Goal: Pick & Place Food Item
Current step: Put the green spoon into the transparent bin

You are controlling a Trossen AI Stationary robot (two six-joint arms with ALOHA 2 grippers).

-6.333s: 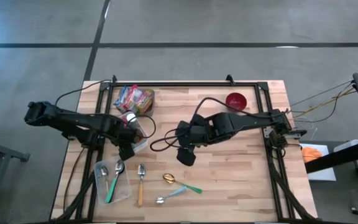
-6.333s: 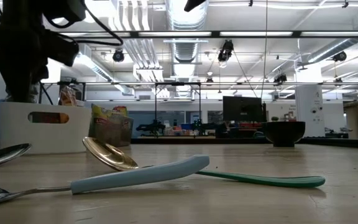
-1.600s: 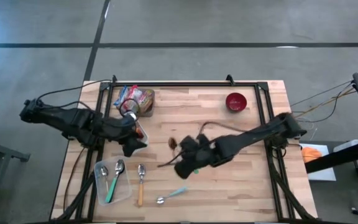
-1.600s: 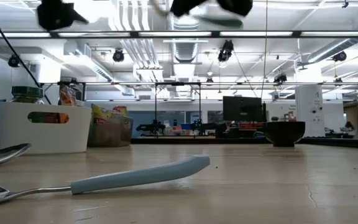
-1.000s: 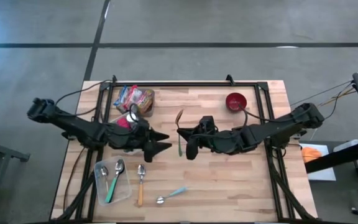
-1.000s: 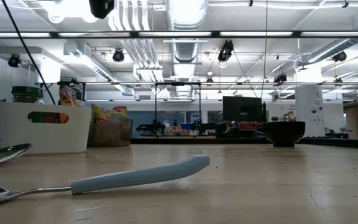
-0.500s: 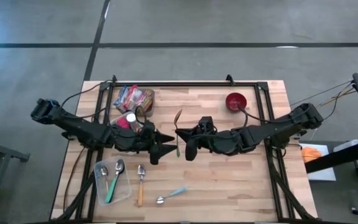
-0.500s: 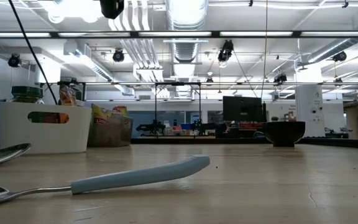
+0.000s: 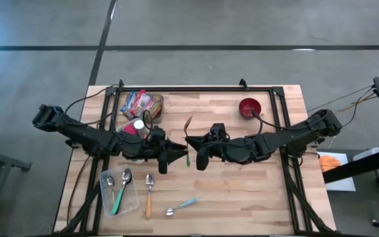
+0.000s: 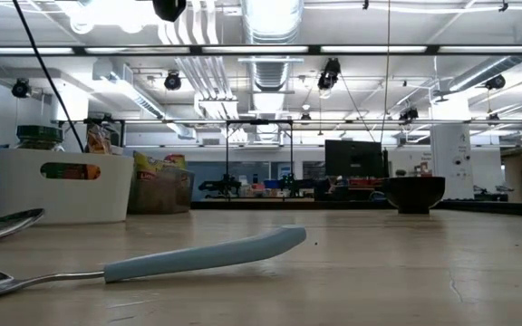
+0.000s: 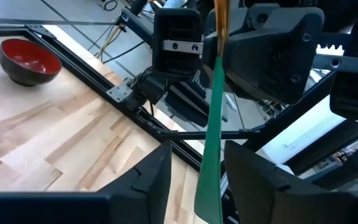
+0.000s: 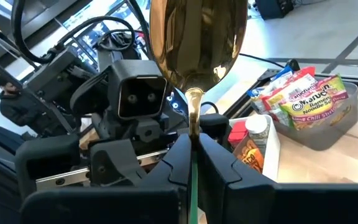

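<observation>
Since a moment ago, we see the left gripper (image 9: 179, 155) narrow its jaws around the green-handled spoon (image 9: 188, 139), which the right gripper (image 9: 191, 140) clamps above the wooden surface (image 9: 242, 191). Left of the spoon, a white bin (image 9: 125, 125) holds a jar and packets; a clear tray (image 9: 120, 191) holds spoons. Opposite sits a red bowl (image 9: 250, 107).

The left gripper (image 9: 180, 155) now sits closer around the green handle of the gold spoon (image 9: 188, 140), its fingers (image 11: 151, 180) narrower than before.
</observation>
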